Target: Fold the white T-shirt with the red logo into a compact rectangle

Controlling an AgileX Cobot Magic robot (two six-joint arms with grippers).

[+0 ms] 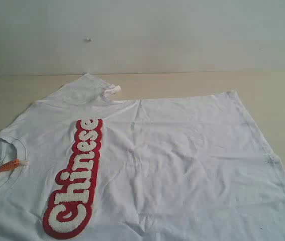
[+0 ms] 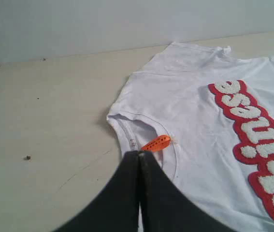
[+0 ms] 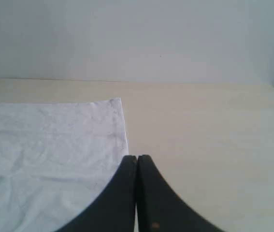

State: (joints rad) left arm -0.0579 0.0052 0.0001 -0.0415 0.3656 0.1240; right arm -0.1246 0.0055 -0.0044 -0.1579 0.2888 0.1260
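Cloth fills most of the exterior view: the white T-shirt (image 1: 182, 150) lies spread face up on a pale table (image 1: 182, 83), collar (image 1: 1, 150) at the left edge and body running off to the right. The red logo (image 1: 77, 181) runs up the chest from the near left. An orange neck tag (image 1: 8, 165) sits inside the collar. One sleeve (image 1: 89, 88) lies toward the far edge, near the wall (image 1: 142, 30). Neither arm shows in this view.

In the left wrist view, the left pincer (image 2: 139, 155) has its two dark fingers pressed together with no gap, and no cloth is seen caught between them. Its tips sit right at the collar opening, just beside the orange tag, with the logo off to one side.

In the right wrist view, the right pincer (image 3: 137, 157) is likewise closed tight, with nothing seen in its grip. Its tips sit just beside the shirt's edge, near a corner of the cloth. Bare table lies on the other side.
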